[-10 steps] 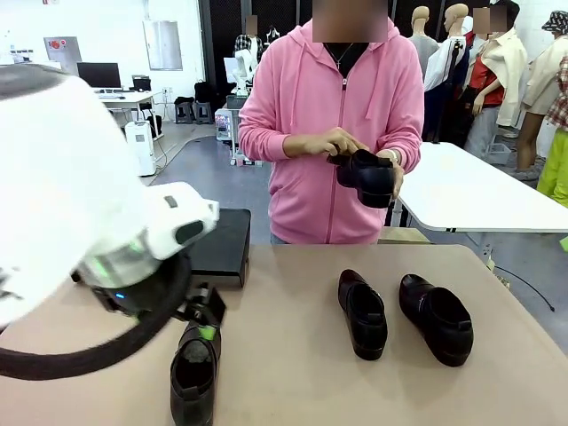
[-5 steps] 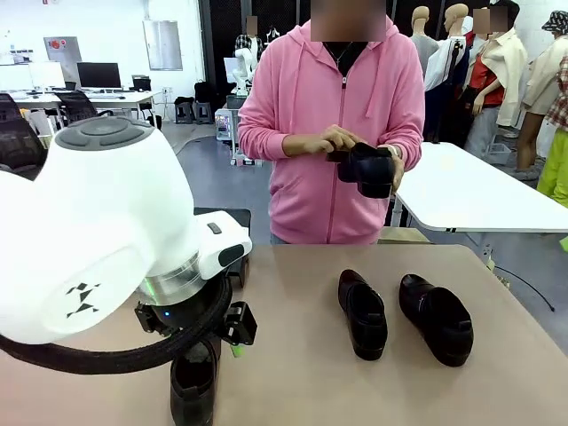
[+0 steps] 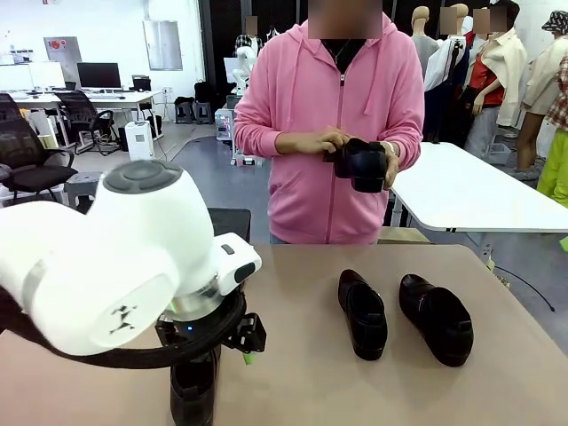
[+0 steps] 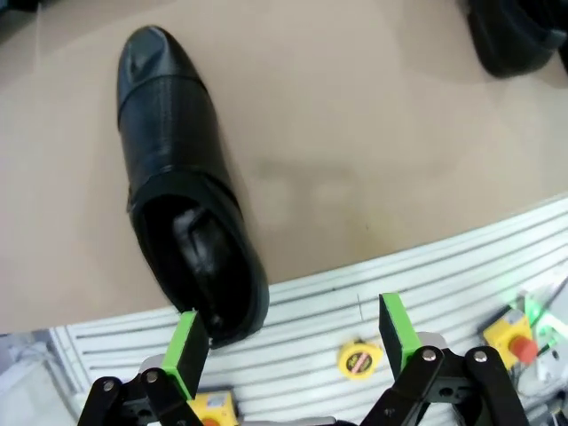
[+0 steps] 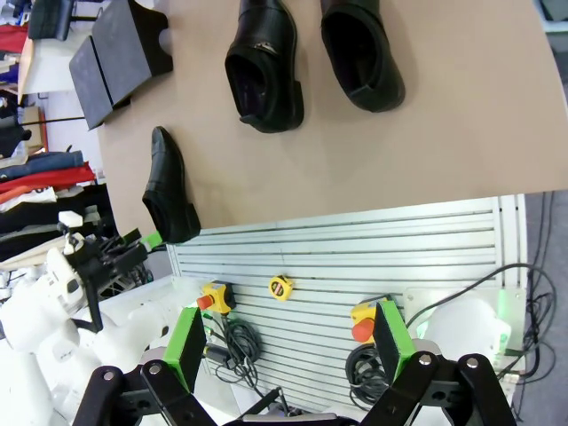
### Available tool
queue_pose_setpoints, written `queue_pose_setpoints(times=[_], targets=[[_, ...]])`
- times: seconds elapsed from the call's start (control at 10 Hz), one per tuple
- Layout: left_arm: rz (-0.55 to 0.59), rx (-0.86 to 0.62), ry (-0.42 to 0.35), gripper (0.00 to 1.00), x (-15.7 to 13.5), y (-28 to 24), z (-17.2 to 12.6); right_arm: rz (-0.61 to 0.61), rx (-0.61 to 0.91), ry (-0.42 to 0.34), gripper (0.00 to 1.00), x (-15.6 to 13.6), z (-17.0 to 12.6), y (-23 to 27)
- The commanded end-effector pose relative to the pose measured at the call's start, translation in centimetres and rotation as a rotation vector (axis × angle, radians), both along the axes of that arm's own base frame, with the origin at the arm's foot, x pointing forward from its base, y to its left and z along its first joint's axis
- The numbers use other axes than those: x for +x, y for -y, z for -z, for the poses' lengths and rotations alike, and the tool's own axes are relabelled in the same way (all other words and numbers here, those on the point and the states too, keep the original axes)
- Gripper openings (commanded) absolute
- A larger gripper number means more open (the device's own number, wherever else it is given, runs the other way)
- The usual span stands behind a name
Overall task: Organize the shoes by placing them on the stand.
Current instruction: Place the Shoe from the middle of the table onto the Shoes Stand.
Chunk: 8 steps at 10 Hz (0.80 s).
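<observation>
The stand [image 5: 111, 58] sits at the worktop's [image 3: 293, 373] far left corner, partly hidden in the front view behind the left arm [image 3: 115, 266]. Three shoes lie on the worktop, apart from the stand. One shoe [image 4: 182, 204] rests at the near left edge with its toe pointing away from the robot. The left arm's jaws are above its heel, spread wide and gripping nothing, with one green pad [image 4: 188, 342] just beside the heel. Two more shoes [image 3: 362, 312] [image 3: 437, 318] lie side by side right of centre. The person's hands [image 3: 324, 142] hold the fourth shoe [image 3: 362, 164] at chest height. The right arm's jaws stand high over the near edge, released, with their pads [image 5: 188, 342] well apart.
</observation>
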<state>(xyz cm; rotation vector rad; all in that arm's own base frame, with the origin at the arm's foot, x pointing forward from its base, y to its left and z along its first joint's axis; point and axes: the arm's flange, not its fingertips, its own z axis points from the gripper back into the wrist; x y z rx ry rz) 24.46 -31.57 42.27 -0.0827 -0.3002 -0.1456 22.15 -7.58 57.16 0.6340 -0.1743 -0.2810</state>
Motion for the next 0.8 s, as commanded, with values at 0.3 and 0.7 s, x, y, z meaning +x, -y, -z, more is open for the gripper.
queue_pose_setpoints(times=[0.3,0.7], targets=[[-0.146,0.058,-0.143,1.00,3.1,-1.3,7.1,-0.004,0.023,0.003,1.00,0.0,-0.4,0.0],[-0.194,0.056,-0.098,0.78,4.0,-1.0,9.1,-0.004,0.023,0.003,1.00,0.0,-0.4,0.0]])
